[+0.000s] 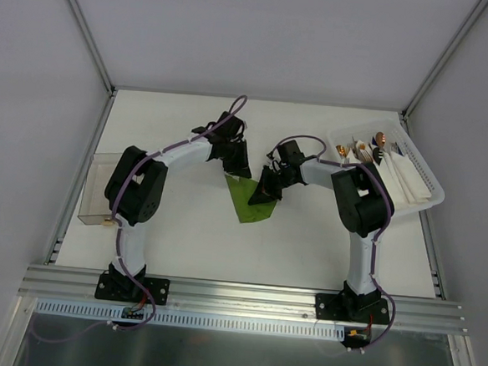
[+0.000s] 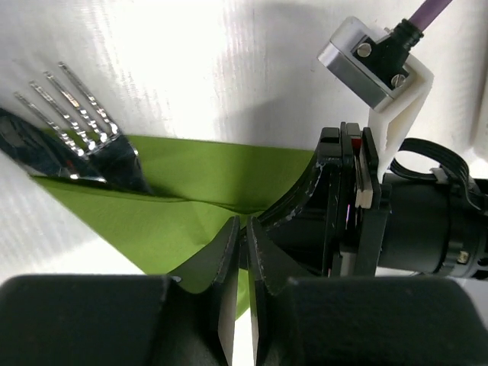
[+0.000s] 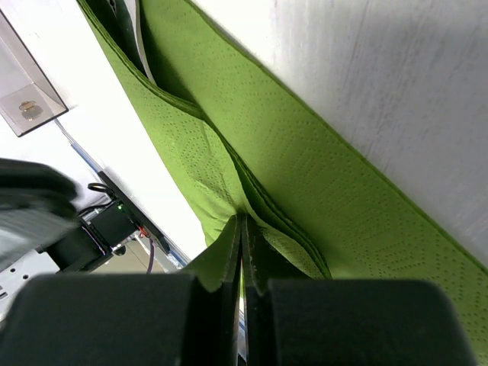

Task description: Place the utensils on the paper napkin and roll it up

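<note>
The olive-green paper napkin (image 1: 247, 202) lies partly folded over at the middle of the table. Silvery fork heads of the utensils (image 2: 76, 107) stick out from its fold at the left of the left wrist view. My right gripper (image 1: 264, 197) is shut on a folded edge of the napkin (image 3: 305, 168), and the paper bunches right at its tips (image 3: 242, 219). My left gripper (image 1: 238, 167) hovers at the napkin's far end. Its jaws (image 2: 242, 223) stand almost together with only a thin slit and nothing seen between them. The napkin (image 2: 213, 168) lies just beyond them.
A white basket (image 1: 424, 183) at the back right holds copper-tipped cutlery (image 1: 379, 140) and white folded napkins. A clear plastic box (image 1: 97, 189) stands at the left edge. The two wrists are close together, with the right gripper's body (image 2: 396, 221) beside my left fingers.
</note>
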Available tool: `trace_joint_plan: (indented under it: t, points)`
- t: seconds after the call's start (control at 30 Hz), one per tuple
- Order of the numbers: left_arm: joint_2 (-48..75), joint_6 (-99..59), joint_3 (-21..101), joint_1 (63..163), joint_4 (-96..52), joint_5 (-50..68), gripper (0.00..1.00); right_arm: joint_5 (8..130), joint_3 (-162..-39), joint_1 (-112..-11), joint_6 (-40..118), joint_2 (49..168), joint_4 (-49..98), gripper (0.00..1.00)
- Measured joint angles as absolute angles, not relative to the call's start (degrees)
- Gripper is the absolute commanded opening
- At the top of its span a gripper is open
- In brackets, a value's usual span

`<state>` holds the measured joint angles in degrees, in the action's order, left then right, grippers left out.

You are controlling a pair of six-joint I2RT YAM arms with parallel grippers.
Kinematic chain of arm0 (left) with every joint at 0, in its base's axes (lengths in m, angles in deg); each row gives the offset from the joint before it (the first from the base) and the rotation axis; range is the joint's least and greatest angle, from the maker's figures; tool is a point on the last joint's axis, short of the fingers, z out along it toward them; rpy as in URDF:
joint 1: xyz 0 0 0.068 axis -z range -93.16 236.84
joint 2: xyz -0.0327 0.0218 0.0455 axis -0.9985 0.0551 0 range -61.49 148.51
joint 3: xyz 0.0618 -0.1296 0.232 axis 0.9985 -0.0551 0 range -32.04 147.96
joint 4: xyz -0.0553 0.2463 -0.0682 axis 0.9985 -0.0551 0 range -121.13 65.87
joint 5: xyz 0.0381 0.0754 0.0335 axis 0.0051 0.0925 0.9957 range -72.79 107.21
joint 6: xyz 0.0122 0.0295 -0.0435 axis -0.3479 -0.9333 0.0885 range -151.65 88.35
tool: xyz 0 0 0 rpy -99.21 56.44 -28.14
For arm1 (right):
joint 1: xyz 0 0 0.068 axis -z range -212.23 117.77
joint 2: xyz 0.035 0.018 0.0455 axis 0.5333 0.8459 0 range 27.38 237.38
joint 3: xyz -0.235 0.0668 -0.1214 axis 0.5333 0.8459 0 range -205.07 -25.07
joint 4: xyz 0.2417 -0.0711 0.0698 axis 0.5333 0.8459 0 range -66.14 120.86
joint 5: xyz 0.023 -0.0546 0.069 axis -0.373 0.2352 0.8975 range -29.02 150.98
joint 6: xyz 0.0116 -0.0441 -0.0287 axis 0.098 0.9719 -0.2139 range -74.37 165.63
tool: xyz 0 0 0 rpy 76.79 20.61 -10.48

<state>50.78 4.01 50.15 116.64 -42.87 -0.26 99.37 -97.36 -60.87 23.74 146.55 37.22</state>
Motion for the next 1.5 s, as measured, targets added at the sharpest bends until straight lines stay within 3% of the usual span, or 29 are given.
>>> trace_joint_plan:
  t: [0.53, 1.5]
  points:
    - [60.4, -2.8, 61.5, 119.5, -56.9, 4.2, 0.06, 99.6, -97.4, -60.9, 23.8, 146.6, 37.2, 0.00]
    - [63.9, -4.9, 63.2, 119.9, -60.0, 4.5, 0.03, 92.7, -98.0, -62.2, 34.5, 141.9, 37.0, 0.00]
